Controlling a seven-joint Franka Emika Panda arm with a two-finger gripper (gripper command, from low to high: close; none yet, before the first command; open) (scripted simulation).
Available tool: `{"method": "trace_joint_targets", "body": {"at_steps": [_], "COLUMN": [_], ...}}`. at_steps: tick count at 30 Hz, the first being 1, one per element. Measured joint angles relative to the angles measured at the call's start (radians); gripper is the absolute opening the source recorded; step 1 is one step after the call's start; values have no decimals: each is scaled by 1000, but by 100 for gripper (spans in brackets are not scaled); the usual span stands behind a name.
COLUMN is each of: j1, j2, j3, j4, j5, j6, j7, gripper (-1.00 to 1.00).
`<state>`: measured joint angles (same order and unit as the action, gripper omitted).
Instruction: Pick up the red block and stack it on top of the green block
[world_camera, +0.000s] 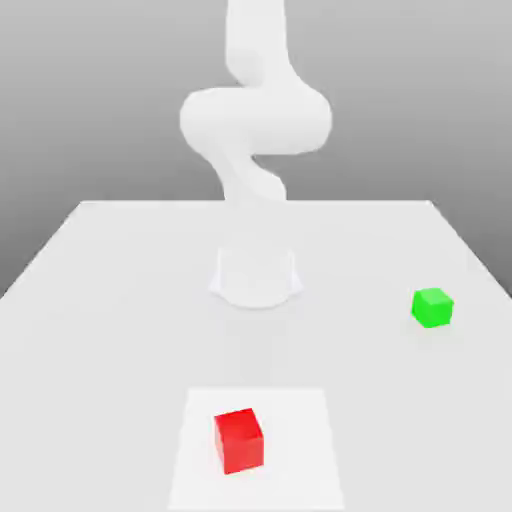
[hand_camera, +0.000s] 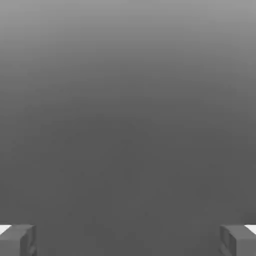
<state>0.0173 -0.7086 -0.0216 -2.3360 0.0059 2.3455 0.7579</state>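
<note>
Red block (world_camera: 238, 439), a small matte bright red cube, sits on a pale square patch (world_camera: 300, 450) at the near edge of the white table (world_camera: 120, 300), and the small matte bright green cube (world_camera: 432, 307) rests well apart from it, farther back toward the exterior view's right. Behind both rises the white robot arm (world_camera: 255, 120) from its round base. In the hand view, the gripper (hand_camera: 128, 240) is released, its two grey fingers (hand_camera: 17, 240) spread wide with nothing between them.
</note>
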Motion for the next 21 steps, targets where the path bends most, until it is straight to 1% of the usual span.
{"method": "trace_joint_targets", "body": {"at_steps": [10,16,21], "j1": [56,70,63], "j2": [369,587,767], "j3": [-73,-96,-102], "j4": [-145,-231,-302], "j5": [31,45,31], "j6": [184,292,383], "j7": [-175,-275,-340], "gripper": [0,0,0]}}
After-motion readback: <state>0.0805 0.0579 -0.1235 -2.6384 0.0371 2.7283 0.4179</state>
